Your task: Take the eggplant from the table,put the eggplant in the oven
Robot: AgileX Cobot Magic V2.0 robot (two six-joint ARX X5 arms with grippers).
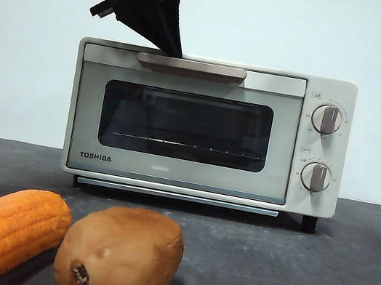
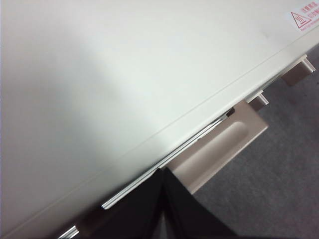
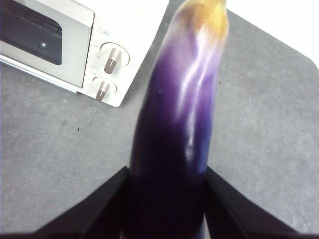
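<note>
A: Right end effector (image 3: 167, 199) clamped on the eggplant (image 3: 179, 124), one jaw against each flank, fruit pointing away from the wrist. Held clear above the table (image 3: 60, 164), off to the knob side of the oven (image 3: 124, 25). Not visible in the front view.

B: Parked there on purpose, probably. Door (image 1: 185, 123) shut, so nowhere to put it yet.

A: Agreed. Left end effector (image 2: 162, 206) down at the oven's top front edge, tip at the beige handle (image 2: 219, 149). Jaws pressed together, nothing between them.

B: Closed tip looks meant for hooking or pushing the handle rather than pinching it. Contact?

A: Just beside, maybe touching; cannot confirm. Front view puts the dark tip (image 1: 166, 38) right at the handle's left part.

B: Corn cob (image 1: 1, 231) and potato (image 1: 120, 256)?

A: Lying near the camera, touching or nearly so, well apart from the oven.
</note>
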